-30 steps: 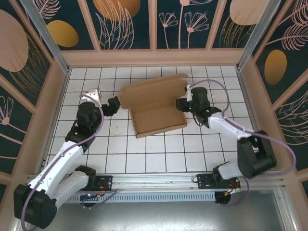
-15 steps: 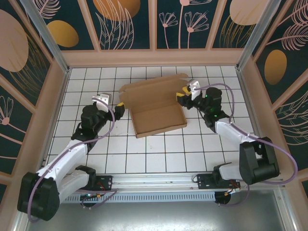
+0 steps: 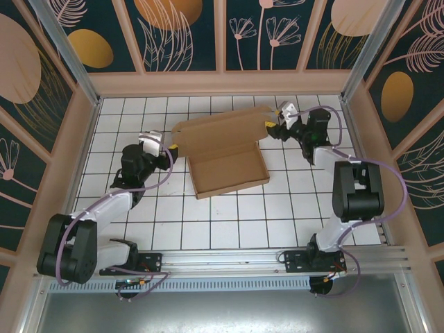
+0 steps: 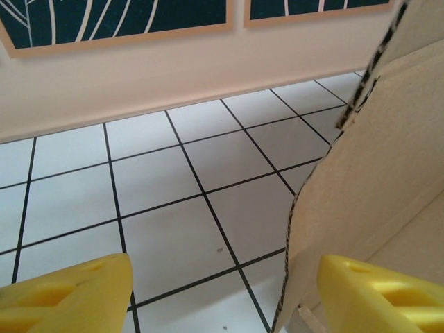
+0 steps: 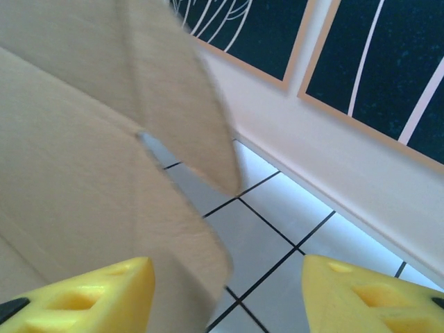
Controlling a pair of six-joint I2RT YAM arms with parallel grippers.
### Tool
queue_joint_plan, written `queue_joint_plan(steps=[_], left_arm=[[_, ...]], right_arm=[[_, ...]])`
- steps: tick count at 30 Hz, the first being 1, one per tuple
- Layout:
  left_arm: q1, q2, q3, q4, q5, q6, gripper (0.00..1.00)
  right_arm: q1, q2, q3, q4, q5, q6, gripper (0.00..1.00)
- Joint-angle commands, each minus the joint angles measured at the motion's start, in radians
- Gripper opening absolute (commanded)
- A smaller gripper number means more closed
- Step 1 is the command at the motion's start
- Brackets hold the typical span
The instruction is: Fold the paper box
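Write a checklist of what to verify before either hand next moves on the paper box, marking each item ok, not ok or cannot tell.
1. The left hand is open: ok, its yellow fingers stand well apart.
2. The paper box has an edge between those fingers: ok, the cardboard edge stands close to one of them.
3. The right hand is open: ok, its fingers are apart.
4. Cardboard lies between the right hand's fingers: ok, a flap corner sits by one finger.
5. Either hand presses on the cardboard: cannot tell.
6. The box base lies flat on the table: ok, with the lid panel raised at the far side.
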State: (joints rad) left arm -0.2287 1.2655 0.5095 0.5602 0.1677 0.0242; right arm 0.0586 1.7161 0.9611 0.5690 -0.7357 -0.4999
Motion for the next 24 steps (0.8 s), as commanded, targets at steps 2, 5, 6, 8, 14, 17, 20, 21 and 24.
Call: queue_joint_plan(steps=[2,5,6,8,14,17,20,21,24], left_arm=[[0.004,0.045,0.054,0.069,0.035,0.046,0.68],[0.006,0.073,0.065,0.075,0.076,0.06,0.67],[0.006,0.082,0.072,0.074,0.089,0.063,0.66],[0.005,0.095,0.081,0.071,0.094,0.066,0.63],[0.005,0.117,0.118,0.031,0.129,0.09,0.37],[0.005,0.134,0.144,0.022,0.161,0.08,0.24],[0.005,0.153,0.172,0.002,0.208,0.072,0.13],[0.005,0.157,0.179,-0.003,0.212,0.067,0.11],[0.006,0.152,0.173,0.015,0.185,0.043,0.09]], right_arm=[[-0.009,0.08,0.113,-0.077,-0.142,-0.064,0.58],[-0.009,0.119,0.163,-0.156,-0.233,-0.088,0.55],[-0.009,0.132,0.177,-0.176,-0.254,-0.091,0.53],[-0.008,0.15,0.2,-0.214,-0.274,-0.095,0.51],[0.003,0.139,0.21,-0.267,-0.229,-0.116,0.28],[0.021,0.102,0.176,-0.244,-0.194,-0.104,0.17],[0.04,0.06,0.123,-0.19,-0.154,-0.055,0.1],[0.05,0.045,0.11,-0.182,-0.134,-0.032,0.08],[0.092,-0.004,0.068,-0.173,-0.043,0.016,0.02]])
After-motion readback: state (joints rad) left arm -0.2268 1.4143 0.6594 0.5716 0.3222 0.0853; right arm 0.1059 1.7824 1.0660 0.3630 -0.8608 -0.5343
